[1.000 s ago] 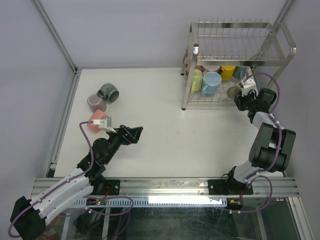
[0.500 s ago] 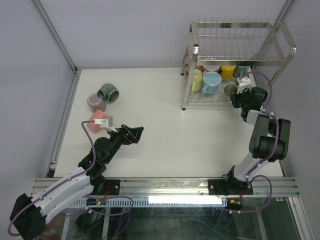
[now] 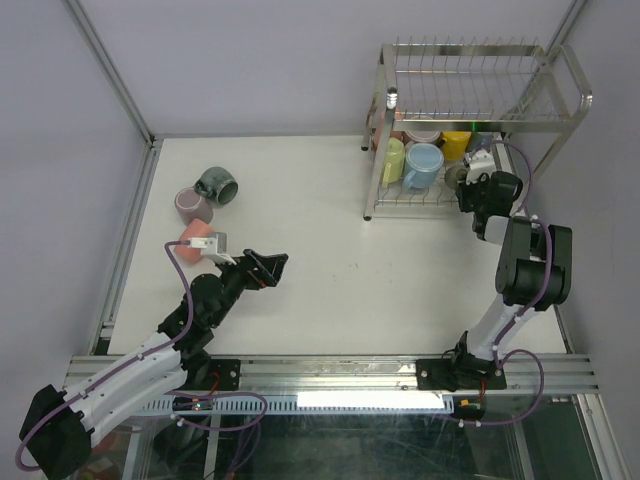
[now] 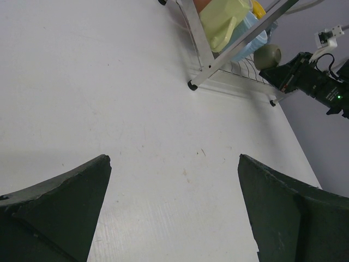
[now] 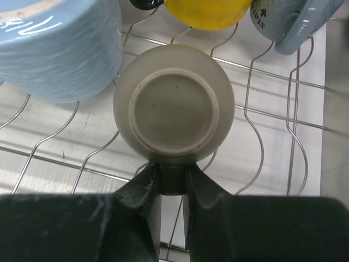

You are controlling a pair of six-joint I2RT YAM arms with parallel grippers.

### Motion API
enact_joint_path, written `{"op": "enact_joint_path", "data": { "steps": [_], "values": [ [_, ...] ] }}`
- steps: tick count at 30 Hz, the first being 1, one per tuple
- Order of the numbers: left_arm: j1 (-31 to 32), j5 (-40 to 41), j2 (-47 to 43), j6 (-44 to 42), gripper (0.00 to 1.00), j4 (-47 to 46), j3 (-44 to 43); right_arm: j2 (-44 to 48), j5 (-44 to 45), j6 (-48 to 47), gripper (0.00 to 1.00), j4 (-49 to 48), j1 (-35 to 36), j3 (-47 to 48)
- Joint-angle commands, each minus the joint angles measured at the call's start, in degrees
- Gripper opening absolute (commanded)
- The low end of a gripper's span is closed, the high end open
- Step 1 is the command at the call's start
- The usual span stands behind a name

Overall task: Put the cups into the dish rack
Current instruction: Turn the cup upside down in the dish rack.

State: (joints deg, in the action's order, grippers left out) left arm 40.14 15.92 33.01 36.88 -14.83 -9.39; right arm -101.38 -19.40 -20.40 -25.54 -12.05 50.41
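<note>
The right fingers (image 5: 143, 192) are clamping the taupe cup (image 5: 173, 106) by its handle over the lower shelf of the dish rack (image 3: 465, 85); the left fingers (image 4: 60, 213) are hovering apart above the counter (image 4: 136, 109).

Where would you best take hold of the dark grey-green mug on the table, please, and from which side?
By its rounded body, from above: the dark grey-green mug seems to lie tipped on the table. Its far and right sides look free, while the mauve cup crowds its near-left side. The open left gripper is the nearer one.
</note>
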Motion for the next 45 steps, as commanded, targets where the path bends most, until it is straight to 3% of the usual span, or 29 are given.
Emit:
{"op": "enact_joint_path", "data": {
  "steps": [1,21,27,45],
  "values": [
    [0.11,-0.87,0.07,0.42,0.99,-3.49,-0.10,-0.40,1.87,0.83,0.01,-7.15,1.15,3.71],
    [0.11,-0.95,1.16,0.29,0.99,-3.72,-0.98,-5.33,3.82,-0.31,0.14,-6.01,3.71,9.06],
    [0.11,-1.03,1.17,0.23,0.99,-3.54,-1.00,-6.01,3.93,-0.64,0.24,-5.73,4.07,9.82],
    [0.10,-0.89,-0.39,0.12,0.99,-1.86,-0.98,-2.72,2.71,-1.40,0.37,-6.04,4.10,6.89]
  ]
}}
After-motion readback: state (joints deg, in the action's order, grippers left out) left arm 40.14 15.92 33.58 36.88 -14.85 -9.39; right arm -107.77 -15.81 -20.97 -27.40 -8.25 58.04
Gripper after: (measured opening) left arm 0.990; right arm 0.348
